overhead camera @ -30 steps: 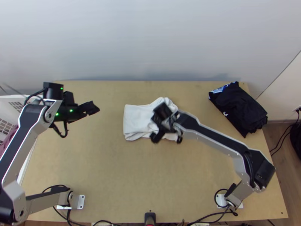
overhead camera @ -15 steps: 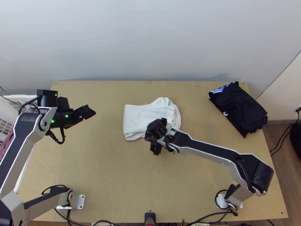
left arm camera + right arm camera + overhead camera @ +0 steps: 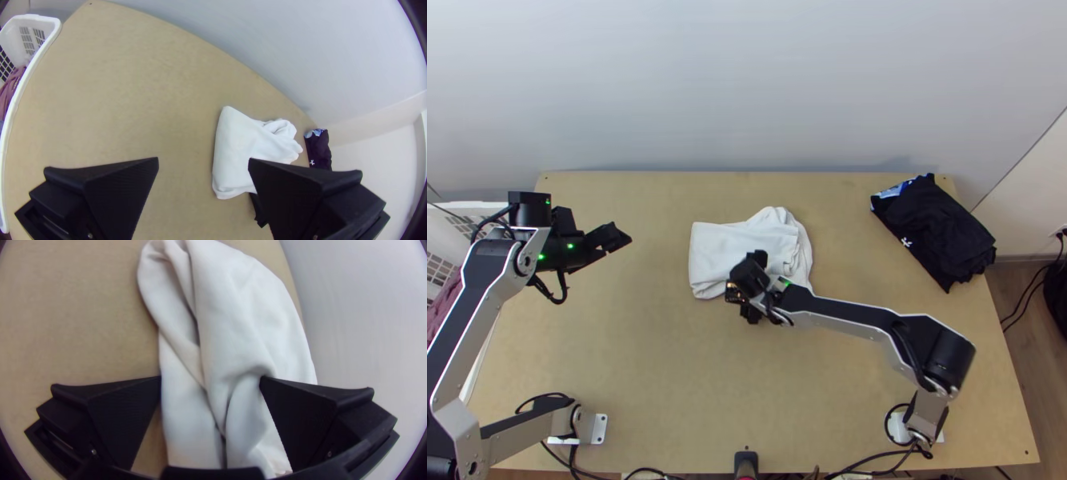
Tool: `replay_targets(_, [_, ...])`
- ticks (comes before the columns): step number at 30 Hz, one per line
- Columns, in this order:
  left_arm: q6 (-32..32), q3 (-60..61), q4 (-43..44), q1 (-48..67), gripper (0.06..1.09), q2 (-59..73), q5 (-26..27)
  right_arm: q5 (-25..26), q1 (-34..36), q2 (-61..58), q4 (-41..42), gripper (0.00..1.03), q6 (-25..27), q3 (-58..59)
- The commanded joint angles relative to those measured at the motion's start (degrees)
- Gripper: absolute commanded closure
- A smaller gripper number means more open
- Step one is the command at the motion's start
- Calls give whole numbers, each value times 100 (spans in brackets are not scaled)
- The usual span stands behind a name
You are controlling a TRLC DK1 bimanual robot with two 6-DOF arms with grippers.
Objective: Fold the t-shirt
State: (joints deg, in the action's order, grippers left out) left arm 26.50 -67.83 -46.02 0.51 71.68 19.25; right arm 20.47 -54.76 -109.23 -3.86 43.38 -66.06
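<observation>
Bordering the wooden table (image 3: 659, 376), pale wall (image 3: 747, 88).

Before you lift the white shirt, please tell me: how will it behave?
The white shirt will probably hang floppy, since its folds look soft and rumpled. Its loose layers may slide apart if only one is pinched. It seems unlikely to roll, as it lies fairly flat.
</observation>
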Motion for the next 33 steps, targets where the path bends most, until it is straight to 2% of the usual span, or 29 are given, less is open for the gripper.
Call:
replay_targets(1, [-13, -2, 93, -25, 11, 83, 79, 80, 150, -696, 122, 7, 189, -574])
replay_targets(5, [-13, -2, 93, -25, 11, 83, 106, 80, 291, -1153, 122, 29, 286, -1093])
replay_targets(6, [-13, -2, 93, -25, 11, 65, 106, 80, 317, -1232, 122, 39, 294, -1198])
replay_targets(7, [-22, -2, 102, -34, 11, 57, 97, 80, 335, -1303, 122, 55, 303, -1321])
replay_targets(8, [-31, -2, 93, -43, 11, 57, 106, 80, 335, -1355, 122, 78, 303, -1418])
replay_targets(9, [-40, -2, 93, -60, 11, 57, 106, 80, 335, -1382, 122, 87, 303, -1480])
replay_targets(14, [-40, -11, 93, -78, 11, 48, 106, 238, 370, -1215, 140, 99, 119, -1427])
replay_targets(17, [-22, -72, 93, -43, 11, 57, 106, 309, 361, -951, 729, 100, 145, -1216])
replay_targets(20, [4, -151, 76, -16, 11, 48, 115, 484, 370, -705, 913, 100, 48, -1260])
replay_targets(33, [110, -415, -355, 28, 11, -154, 106, 1434, 581, 851, 157, 100, -1165, -1708])
